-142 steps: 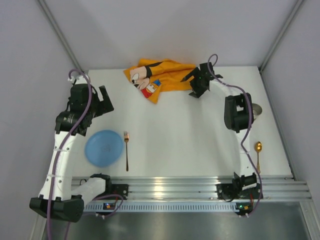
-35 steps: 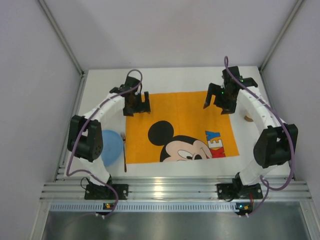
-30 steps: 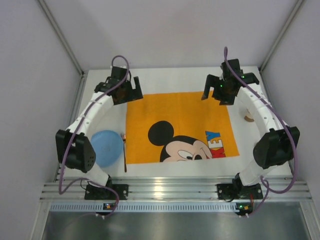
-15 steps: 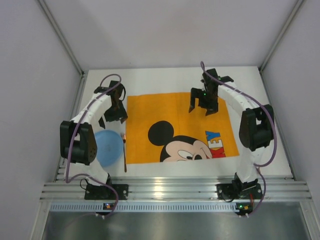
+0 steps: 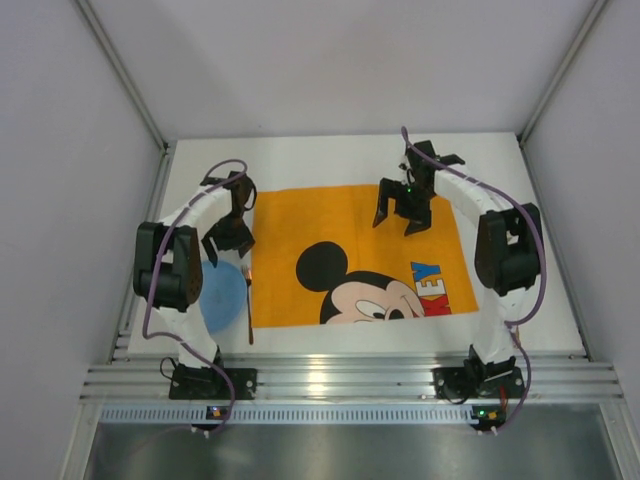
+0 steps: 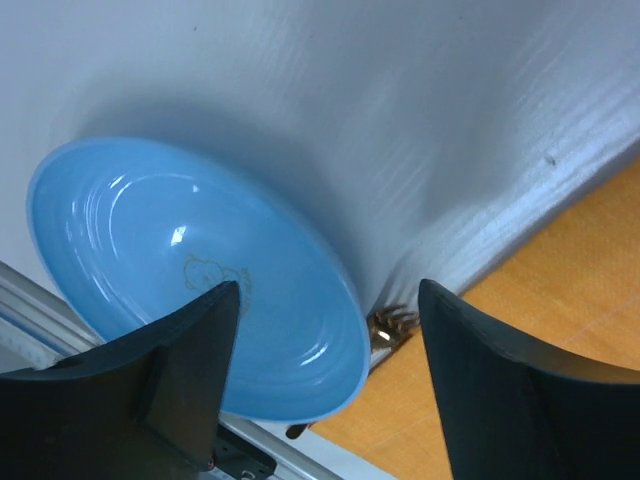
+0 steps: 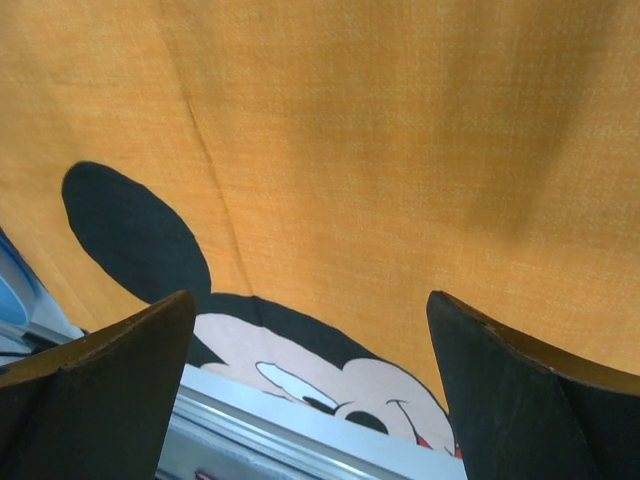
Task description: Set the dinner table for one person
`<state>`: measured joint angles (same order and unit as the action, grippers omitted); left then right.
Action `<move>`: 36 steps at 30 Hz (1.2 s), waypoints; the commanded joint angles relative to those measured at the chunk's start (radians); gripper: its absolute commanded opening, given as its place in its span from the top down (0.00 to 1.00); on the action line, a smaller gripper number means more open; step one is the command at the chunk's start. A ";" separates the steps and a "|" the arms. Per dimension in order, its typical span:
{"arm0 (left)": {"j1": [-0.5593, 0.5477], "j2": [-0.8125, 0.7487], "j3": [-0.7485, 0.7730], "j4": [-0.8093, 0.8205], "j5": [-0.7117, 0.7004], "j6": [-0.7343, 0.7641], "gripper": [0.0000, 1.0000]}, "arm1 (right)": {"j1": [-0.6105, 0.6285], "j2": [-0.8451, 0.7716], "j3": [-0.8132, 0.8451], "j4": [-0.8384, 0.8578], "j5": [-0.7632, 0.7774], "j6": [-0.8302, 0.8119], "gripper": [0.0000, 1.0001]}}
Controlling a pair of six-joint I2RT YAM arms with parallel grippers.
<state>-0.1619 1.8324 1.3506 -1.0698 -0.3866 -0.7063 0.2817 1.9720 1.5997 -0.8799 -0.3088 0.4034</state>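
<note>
one dinner table (image 5: 340,160), long axis left-right, orange mat (image 5: 340,215) spread flat

The mat (image 5: 352,240) lies flat on the table (image 5: 330,158), central, nearer the front edge. Left of it sits the plate (image 5: 222,297), on bare table. The fork (image 5: 248,322) lies between them (lengthwise along the mat's left edge, just beside the plate).
</note>
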 commanded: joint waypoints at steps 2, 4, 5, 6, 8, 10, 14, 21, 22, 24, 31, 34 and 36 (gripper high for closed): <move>0.031 0.076 -0.024 0.071 -0.012 0.018 0.28 | -0.015 -0.039 -0.038 0.038 -0.015 0.006 0.00; 0.033 0.088 -0.039 0.094 -0.003 0.021 0.37 | -0.027 -0.039 -0.031 0.038 -0.013 0.005 0.00; 0.033 0.090 -0.045 0.106 0.000 0.021 0.39 | -0.032 -0.038 -0.029 0.036 -0.013 0.006 0.00; 0.035 0.099 -0.051 0.123 0.011 0.019 0.43 | -0.039 -0.036 -0.026 0.036 -0.012 0.005 0.00; 0.035 0.108 -0.062 0.131 0.012 0.021 0.66 | -0.044 -0.035 -0.029 0.036 -0.006 0.005 0.00; 0.035 0.120 -0.067 0.134 0.005 0.027 0.75 | -0.047 -0.032 -0.035 0.036 0.000 0.005 0.00; 0.035 0.117 -0.058 0.128 -0.018 0.045 1.00 | -0.050 -0.032 -0.046 0.038 0.011 0.002 0.00; -0.005 0.113 0.238 0.018 -0.011 0.099 1.00 | -0.050 -0.062 -0.058 0.035 0.034 0.003 0.00; -0.023 0.126 0.354 0.005 0.008 0.109 1.00 | -0.050 -0.068 -0.061 0.033 0.046 0.005 0.00; -0.109 0.206 0.496 -0.060 0.014 0.136 1.00 | -0.053 -0.094 -0.069 0.019 0.108 0.027 0.00; -0.402 0.502 1.098 -0.170 0.154 0.174 1.00 | -0.076 -0.222 -0.124 -0.028 0.278 0.086 0.00; -0.508 0.507 1.008 -0.003 0.306 0.223 1.00 | -0.127 -0.286 -0.155 -0.051 0.350 0.117 0.00; -0.583 0.519 0.998 0.046 0.336 0.248 1.00 | -0.179 -0.335 -0.185 -0.056 0.359 0.135 0.00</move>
<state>-0.6876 2.3302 2.3726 -1.0851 -0.1890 -0.5236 0.1783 1.7329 1.4437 -0.8986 -0.0441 0.4919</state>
